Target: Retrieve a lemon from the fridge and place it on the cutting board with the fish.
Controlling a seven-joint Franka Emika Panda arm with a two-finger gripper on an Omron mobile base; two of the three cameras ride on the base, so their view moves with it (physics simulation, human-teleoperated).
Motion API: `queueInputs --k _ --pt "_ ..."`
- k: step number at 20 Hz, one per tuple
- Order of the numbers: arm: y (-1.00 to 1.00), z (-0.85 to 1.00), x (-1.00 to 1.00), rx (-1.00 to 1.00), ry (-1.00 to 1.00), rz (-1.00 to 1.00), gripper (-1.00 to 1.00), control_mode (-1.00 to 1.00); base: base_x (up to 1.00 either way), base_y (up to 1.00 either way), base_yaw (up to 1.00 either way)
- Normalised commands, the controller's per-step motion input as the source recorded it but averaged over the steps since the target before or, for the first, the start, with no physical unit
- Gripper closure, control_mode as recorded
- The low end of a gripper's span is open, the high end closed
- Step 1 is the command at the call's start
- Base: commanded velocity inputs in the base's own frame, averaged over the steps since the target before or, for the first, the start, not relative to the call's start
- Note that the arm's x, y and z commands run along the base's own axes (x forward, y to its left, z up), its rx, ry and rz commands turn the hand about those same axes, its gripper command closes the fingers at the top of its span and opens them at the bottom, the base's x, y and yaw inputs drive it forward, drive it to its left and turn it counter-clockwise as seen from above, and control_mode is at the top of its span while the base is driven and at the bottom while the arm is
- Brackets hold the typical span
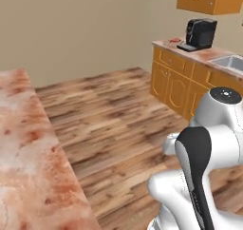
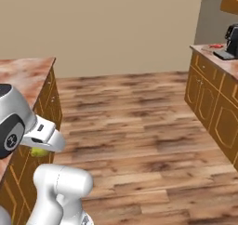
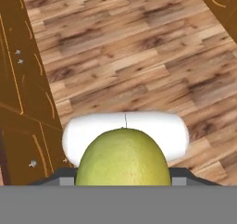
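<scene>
The yellow-green lemon [image 3: 122, 156] sits between the two dark fingertips of my gripper [image 3: 124, 176], which is shut on it. From the right base camera the lemon [image 2: 39, 151] peeks out under the white hand, where the gripper [image 2: 42, 149] hangs low beside the island's cabinet front. Below it lies wooden floor. The fridge and the cutting board are out of view. A small red shape [image 1: 174, 40] lies on the far counter by the coffee machine; it is too small to tell whether it is the fish.
A marble-topped island [image 1: 23, 143] with brown cabinet fronts [image 3: 18, 93] stands close on the left. Across the wooden floor [image 2: 135, 122] runs a counter with orange cabinets [image 1: 173, 84], a black coffee machine [image 1: 200, 33] and a sink [image 1: 231, 62].
</scene>
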Motion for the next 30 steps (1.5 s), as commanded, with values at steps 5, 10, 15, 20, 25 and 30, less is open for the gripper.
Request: queueInputs --k 5,10,15,20,25,30 --pt "0.0 0.0 0.0 0.0 0.0 0.0 1.0 1.0 0.17 -0.45 0.42" --pt "0.0 0.0 0.0 0.0 0.0 0.0 1.0 1.0 0.18 -0.09 0.22" --pt "0.0 0.0 0.0 0.0 0.0 0.0 1.0 1.0 0.84 0.11 0.01" --pt "0.0 0.0 0.0 0.0 0.0 0.0 1.0 1.0 1.0 0.04 0.0" --pt "0.0 0.0 0.0 0.0 0.0 0.0 1.0 1.0 1.0 0.0 0.0" --pt "0.0 0.0 0.0 0.0 0.0 0.0 1.0 1.0 1.0 -0.02 -0.02"
